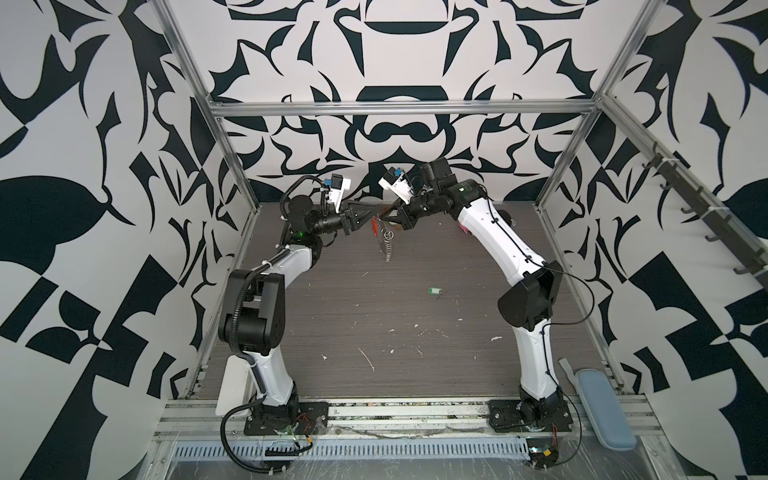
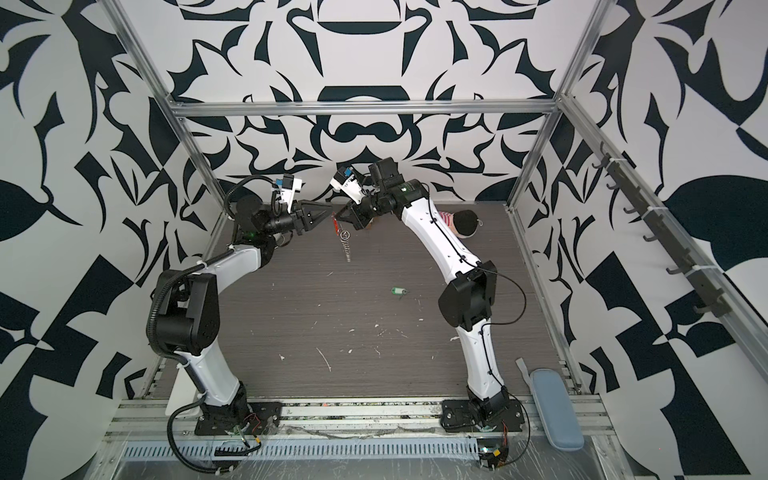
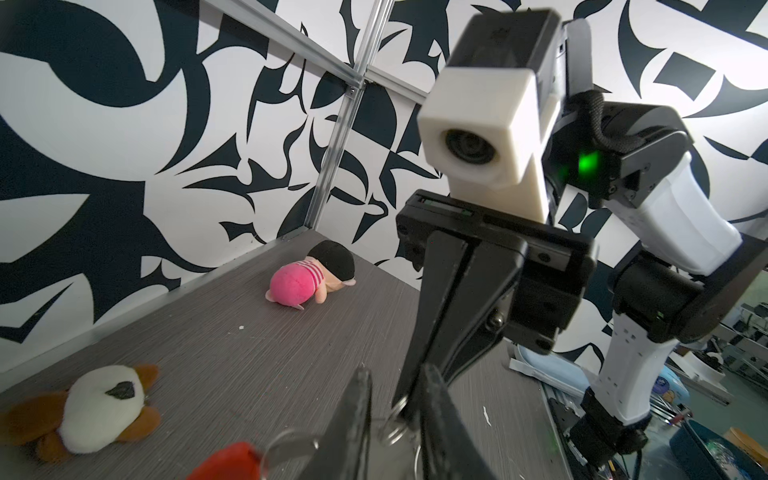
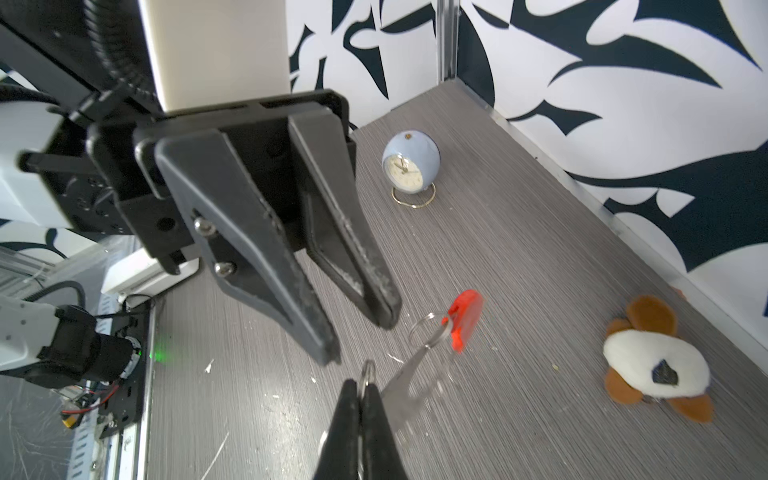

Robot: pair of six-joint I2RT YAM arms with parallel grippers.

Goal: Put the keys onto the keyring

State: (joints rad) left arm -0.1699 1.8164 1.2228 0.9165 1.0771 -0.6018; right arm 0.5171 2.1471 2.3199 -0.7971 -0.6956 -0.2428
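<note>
Grey table [image 1: 332, 311]: right gripper [image 4: 360, 386] clamped on the keyring [image 1: 387, 243], left gripper [image 4: 357, 334] parted, empty. Green key tag [image 1: 435, 290] lies lower right, nearer right arm.

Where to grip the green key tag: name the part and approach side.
Grip the green key tag across its plastic body's narrow width, coming straight down: it lies flat on the table, both long sides free; the metal piece at its end looks too small.
</note>
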